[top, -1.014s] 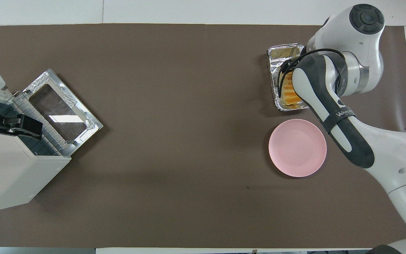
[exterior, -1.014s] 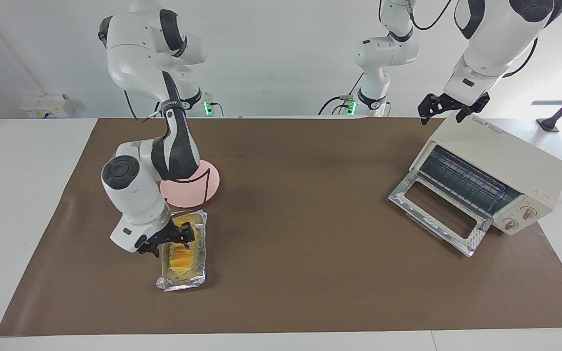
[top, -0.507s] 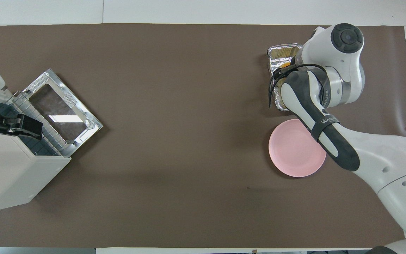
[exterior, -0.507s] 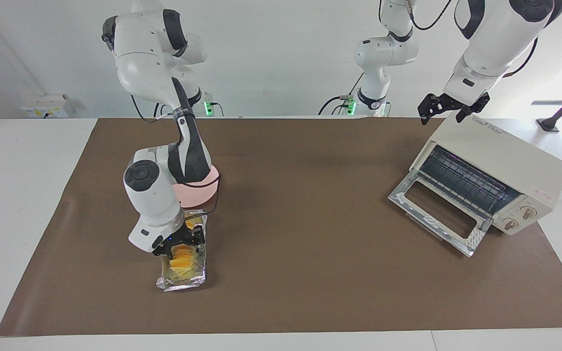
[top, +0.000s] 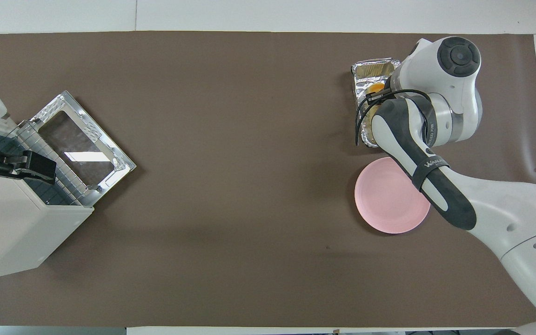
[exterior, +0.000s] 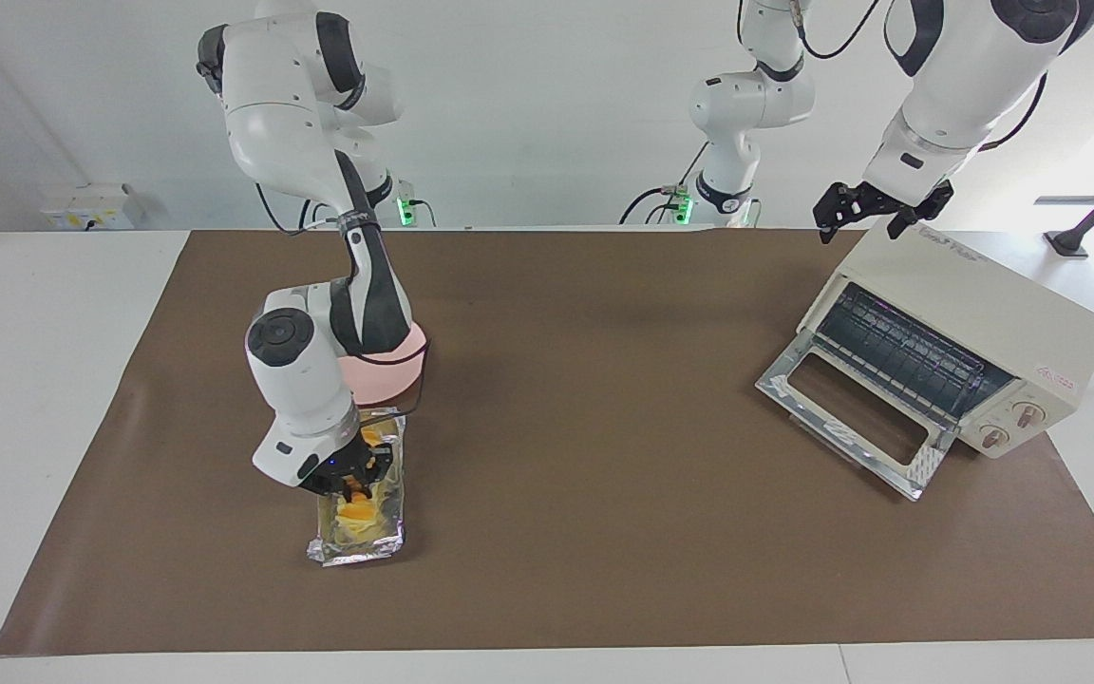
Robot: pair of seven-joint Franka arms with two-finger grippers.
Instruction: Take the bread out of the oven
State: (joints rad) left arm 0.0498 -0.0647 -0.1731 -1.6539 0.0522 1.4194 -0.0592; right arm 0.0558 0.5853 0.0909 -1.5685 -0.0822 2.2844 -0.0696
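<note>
The yellow-orange bread (exterior: 357, 513) lies in a crinkled foil tray (exterior: 357, 553) on the brown mat, toward the right arm's end of the table. It also shows in the overhead view (top: 376, 87). My right gripper (exterior: 352, 480) is down in the tray on the middle of the bread; the arm hides it in the overhead view. The cream oven (exterior: 984, 304) stands at the left arm's end, its glass door (exterior: 851, 418) dropped open and its wire rack bare. My left gripper (exterior: 875, 226) waits open over the oven's top edge.
A pink plate (exterior: 397, 375) sits beside the tray, nearer to the robots, partly covered by the right arm. It shows in the overhead view (top: 389, 200). The oven (top: 12, 232) and its open door (top: 82, 149) fill the mat's corner.
My right arm, already over the foil tray, came down onto the bread. The left arm, oven and plate have not moved.
</note>
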